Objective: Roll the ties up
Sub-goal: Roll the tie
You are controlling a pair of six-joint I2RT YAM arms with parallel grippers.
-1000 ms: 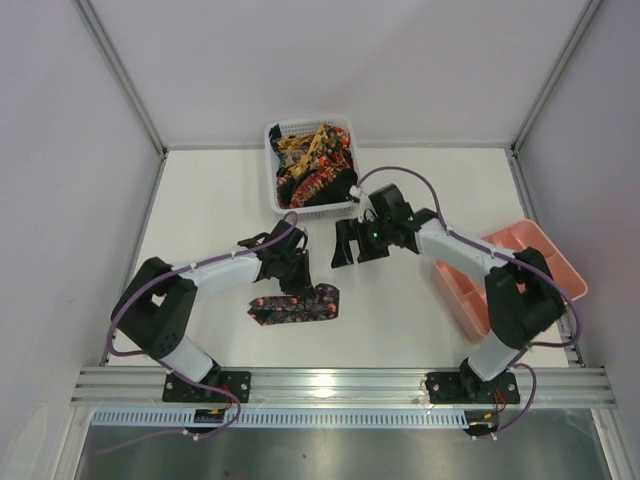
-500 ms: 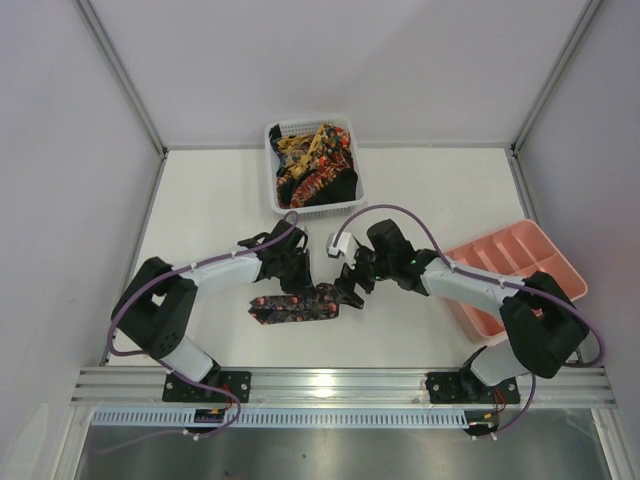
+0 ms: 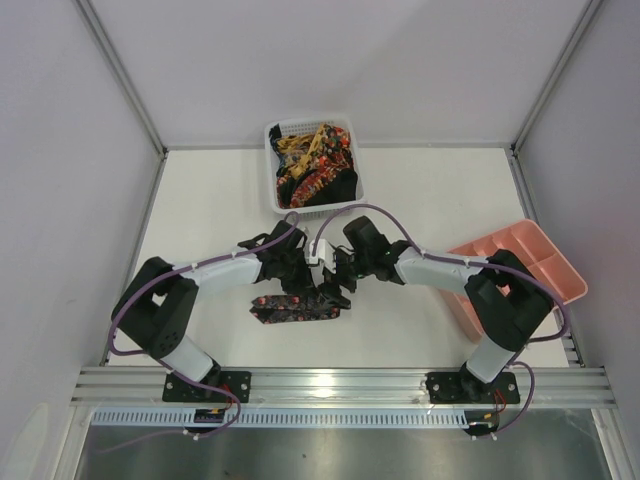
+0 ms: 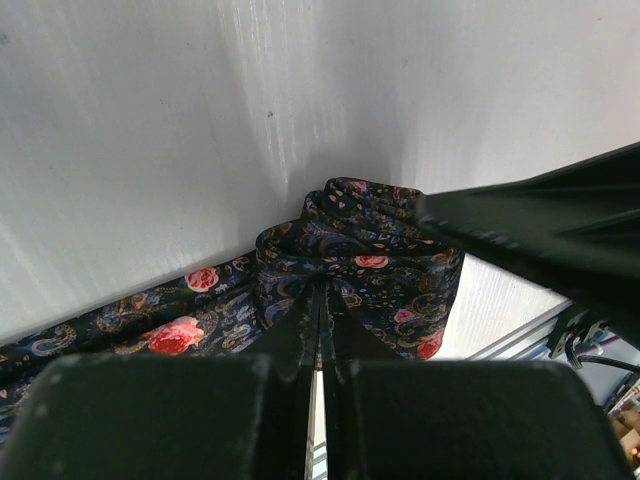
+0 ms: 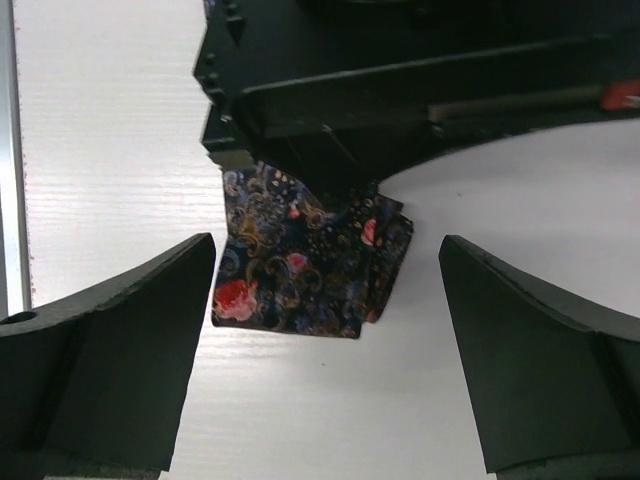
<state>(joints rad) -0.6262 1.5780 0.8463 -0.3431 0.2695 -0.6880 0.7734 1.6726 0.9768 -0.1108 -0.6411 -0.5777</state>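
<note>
One dark tie (image 3: 280, 309) with red roses and paisley lies across the table in front of the arms, its right end folded over into a thick wad (image 5: 300, 275). My left gripper (image 3: 298, 287) comes down on that folded part; in its wrist view the jaws (image 4: 321, 295) are shut, pinching the bunched fabric (image 4: 350, 255). My right gripper (image 3: 335, 290) stands wide open at the same end, and the fold sits between its fingers (image 5: 326, 262) without touching them. More ties (image 3: 312, 160) are heaped in the basket.
The white mesh basket (image 3: 275, 195) stands at the back centre. A pink compartment tray (image 3: 520, 265) lies at the right, beside the right arm's elbow. The two gripper heads are close together over the tie's fold. Grey walls enclose the table.
My right arm has swung from near the basket down and left to the tie's folded end, its jaws open wide. The left gripper and the tie have stayed put.
</note>
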